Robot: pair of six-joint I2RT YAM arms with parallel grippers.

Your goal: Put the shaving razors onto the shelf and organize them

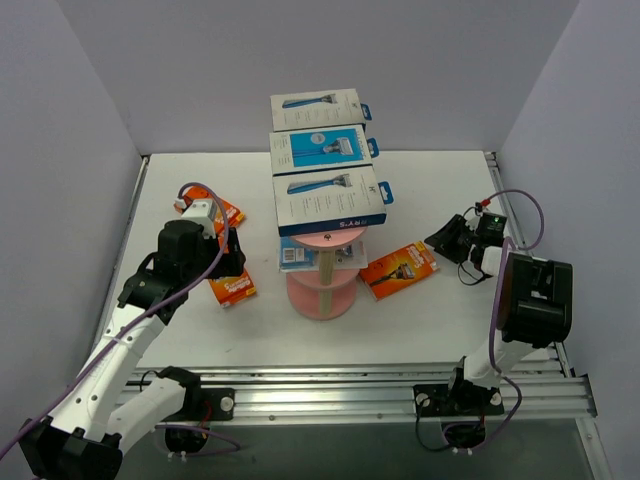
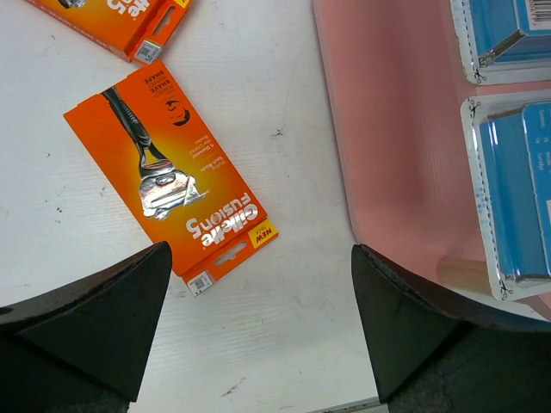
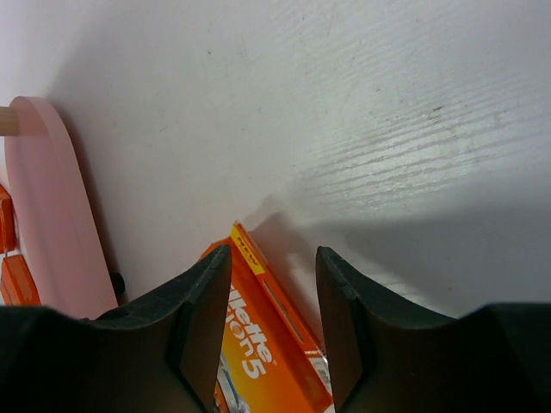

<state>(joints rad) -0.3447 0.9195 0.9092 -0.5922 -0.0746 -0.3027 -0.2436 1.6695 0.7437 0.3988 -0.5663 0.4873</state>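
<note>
Three flat, matte white-and-blue cardboard Harry's boxes (image 1: 330, 200) are being carried in a row on the long oval top tier of the smooth pink shelf (image 1: 322, 300). Glossy clear blister packs (image 2: 508, 198) with blue inserts are being borne by a lower tier beside its beige post (image 1: 325, 265). A glossy orange Gillette Fusion5 blister card (image 2: 172, 181) is lying flat on the white table (image 1: 440, 320), overhung by the left gripper (image 2: 258, 335). That gripper's jaws are being held wide apart and empty, just beside the shelf. A second orange card (image 3: 258, 344) is being framed between the dark fingers of the right gripper (image 3: 274, 297). Those fingers are being kept partly parted, grasping nothing.
</note>
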